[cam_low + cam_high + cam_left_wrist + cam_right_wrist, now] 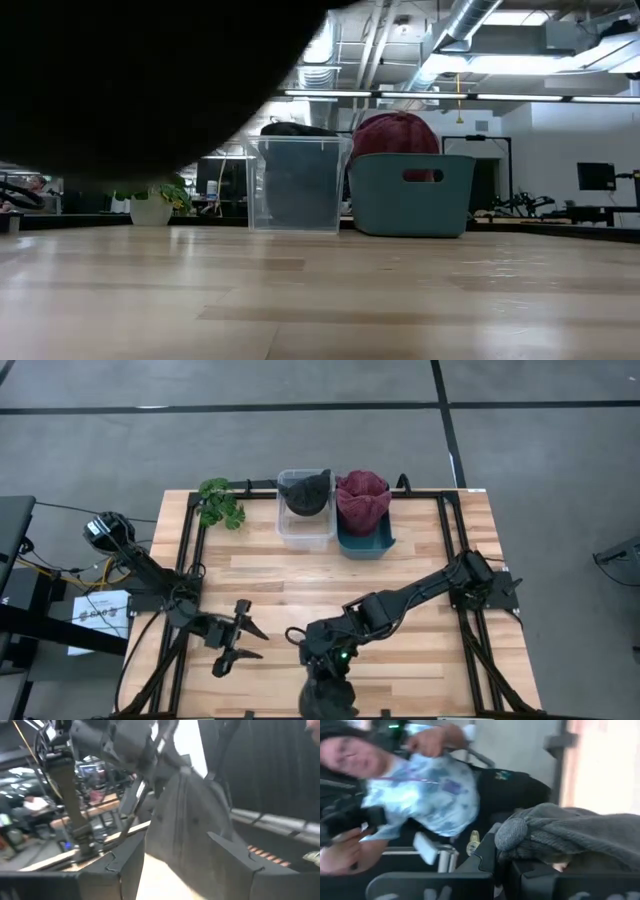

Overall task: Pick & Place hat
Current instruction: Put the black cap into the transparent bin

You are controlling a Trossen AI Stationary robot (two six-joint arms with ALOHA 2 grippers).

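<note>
Your right gripper (pixel 322 690) is at the table's (pixel 420 575) near edge, centre, jaws clamped on a grey knit hat (pixel 570 837); in the high view the hat (pixel 327 700) hangs dark below the gripper at the edge. Your left gripper (pixel 243 641) sits just left of it over the near side of the table, jaws half open, holding nothing.

At the far edge: clear bin (pixel 305 520) with a dark hat (pixel 305 492), teal bin (pixel 366 538) with a maroon hat (pixel 362 500) touching it on the right, plant (pixel 220 502) to the left.

A person (pixel 427 795) shows in the right wrist view, beyond the table.
</note>
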